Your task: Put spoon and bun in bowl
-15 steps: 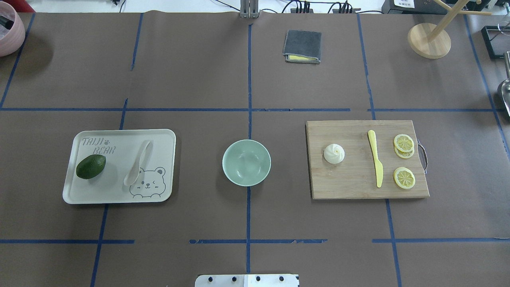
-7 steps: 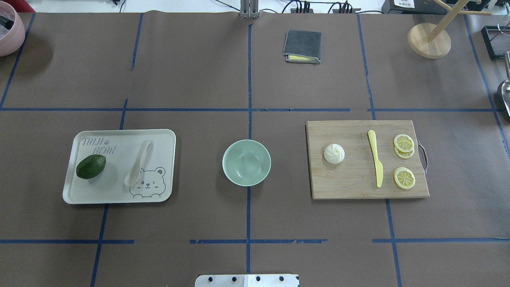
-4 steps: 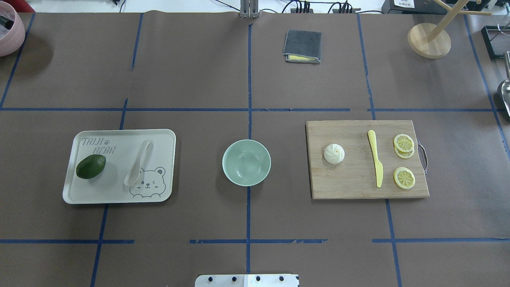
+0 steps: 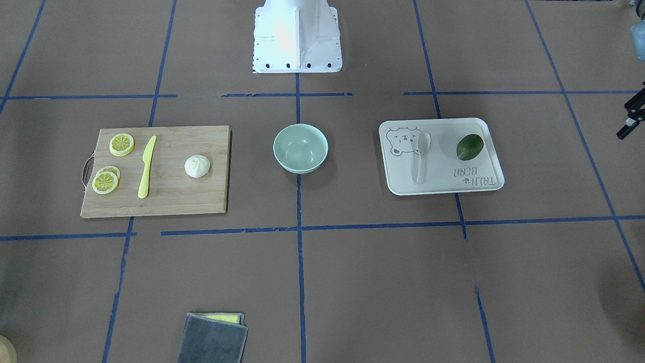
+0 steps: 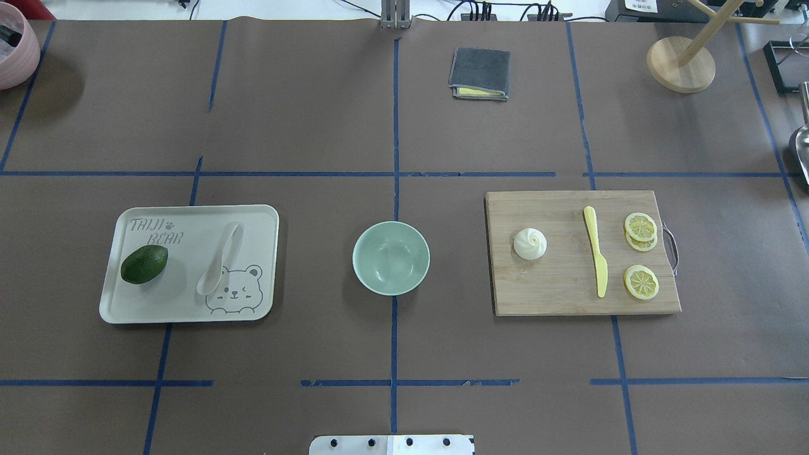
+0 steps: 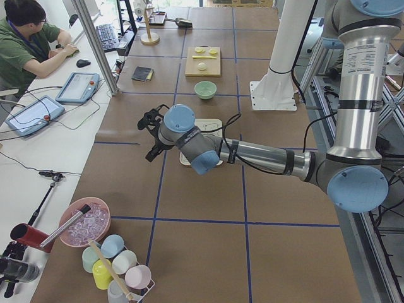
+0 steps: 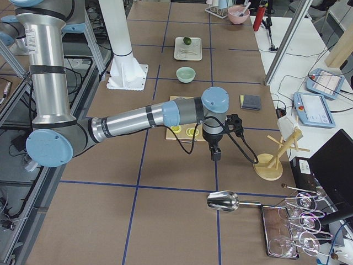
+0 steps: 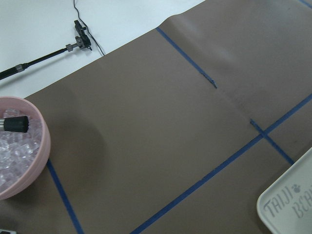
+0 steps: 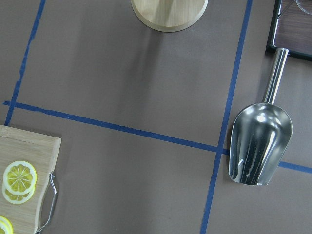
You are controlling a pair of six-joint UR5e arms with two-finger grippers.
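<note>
Left hand (image 6: 151, 132) hangs above the brown surface (image 5: 303, 114), out past the far-left side of the tray (image 5: 189, 313) and well apart from everything on it. It appears clearly only in the side view, and its fingers are spread. Nothing can be seen in it. The right hand (image 7: 215, 152) points down over the surface on the other side, between the cutting board (image 5: 556, 291) and the round wooden stand base (image 5: 681, 64). Also for this hand the fingers are spread, and it carries nothing that can be seen.

The spoon (image 5: 218, 259) lies on the tray, with its scoop toward the robot, just beside the printed bear, and its handle pointing away. The avocado (image 5: 144, 264) lies on the same tray, to the left of the spoon and not touching it. The bowl (image 5: 404, 240) stands upright in the middle of the surface, between tray and board, with nothing inside. The bun (image 5: 529, 244) sits on the left part of the cutting board, on the side nearest the bowl. A yellow knife (image 5: 595, 253) lies to its right, and the lemon slices (image 5: 641, 281) lie beyond the knife, near the board's handle.

The left wrist camera looks down on a pink bowl of ice (image 8: 14, 156), and the right wrist camera on a metal scoop (image 9: 258, 141). A folded grey cloth (image 5: 479, 72) lies far from the robot.
</note>
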